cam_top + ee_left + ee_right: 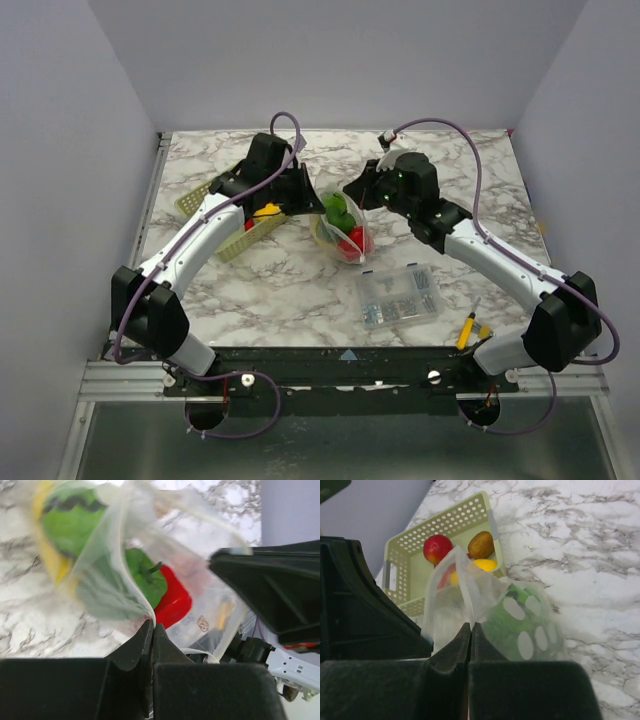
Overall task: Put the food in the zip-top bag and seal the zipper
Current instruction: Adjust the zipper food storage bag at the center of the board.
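The clear dotted zip-top bag (345, 232) hangs between my two grippers at the table's middle, with green and red toy food (348, 222) inside. My left gripper (300, 195) is shut on the bag's left mouth edge; in the left wrist view the jaws (152, 625) pinch the film, with green food (142, 575) and red food (172, 600) behind. My right gripper (355, 192) is shut on the right mouth edge; in the right wrist view (470, 626) it pinches the film beside green food (520, 625). The zipper strip is hard to make out.
The pale yellow-green basket (232, 225) lies left of the bag with a red fruit (437, 548), a brown one (481, 544) and a yellow one (485, 564) in it. A clear compartment box (397, 295) sits front right, a yellow-handled tool (467, 331) to the right of it.
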Controlling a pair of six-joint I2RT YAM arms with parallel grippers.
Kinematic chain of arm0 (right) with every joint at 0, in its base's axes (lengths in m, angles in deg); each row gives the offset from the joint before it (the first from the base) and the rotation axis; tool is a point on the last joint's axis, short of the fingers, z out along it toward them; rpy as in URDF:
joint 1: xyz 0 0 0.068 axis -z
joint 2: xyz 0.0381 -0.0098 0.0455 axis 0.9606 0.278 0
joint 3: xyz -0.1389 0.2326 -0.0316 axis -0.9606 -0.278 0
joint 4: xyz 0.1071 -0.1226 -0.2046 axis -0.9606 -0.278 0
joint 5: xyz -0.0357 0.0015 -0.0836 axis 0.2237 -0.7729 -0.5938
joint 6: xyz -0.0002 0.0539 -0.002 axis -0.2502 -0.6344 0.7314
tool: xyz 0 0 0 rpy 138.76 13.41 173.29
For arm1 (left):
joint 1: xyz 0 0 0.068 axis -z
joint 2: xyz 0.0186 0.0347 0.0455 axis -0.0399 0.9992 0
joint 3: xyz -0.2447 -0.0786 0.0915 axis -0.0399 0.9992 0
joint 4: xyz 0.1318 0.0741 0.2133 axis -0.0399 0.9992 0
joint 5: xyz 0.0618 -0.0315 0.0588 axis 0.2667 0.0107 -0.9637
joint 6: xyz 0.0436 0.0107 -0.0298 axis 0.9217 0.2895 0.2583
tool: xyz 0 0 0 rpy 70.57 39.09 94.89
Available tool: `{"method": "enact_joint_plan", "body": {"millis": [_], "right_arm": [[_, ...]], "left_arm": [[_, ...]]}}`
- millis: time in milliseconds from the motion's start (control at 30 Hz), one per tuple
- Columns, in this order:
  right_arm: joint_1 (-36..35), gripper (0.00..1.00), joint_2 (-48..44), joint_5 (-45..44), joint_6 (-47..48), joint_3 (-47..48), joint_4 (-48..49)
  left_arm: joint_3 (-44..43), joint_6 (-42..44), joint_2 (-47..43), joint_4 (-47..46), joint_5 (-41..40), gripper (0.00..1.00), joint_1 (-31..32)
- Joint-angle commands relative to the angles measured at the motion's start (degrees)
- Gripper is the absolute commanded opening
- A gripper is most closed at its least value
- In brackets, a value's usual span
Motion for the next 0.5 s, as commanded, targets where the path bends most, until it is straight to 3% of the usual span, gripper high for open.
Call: {"method": "enact_joint_plan", "body": {"millis": [0,300,467], "right_arm": [[-0.5,0.00,-2.0,4.4,-6.4,2.6,-6.7],[-0.7,0.00,-2.9,13.3,-11.3,6.8,-10.4],[-1.2,0.00,-2.9,18.9,-16.7,1.5,-3.7]], "left_arm": [[3.7,-0.5,-4.7,-1.7,3.5,0.00,-2.5],[5.6,-2.3,-14.0,-2.1,4.4,0.00,-3.1],[13.3,-3.7,-15.9,-5.4,4.7,0.00,-3.8]]}}
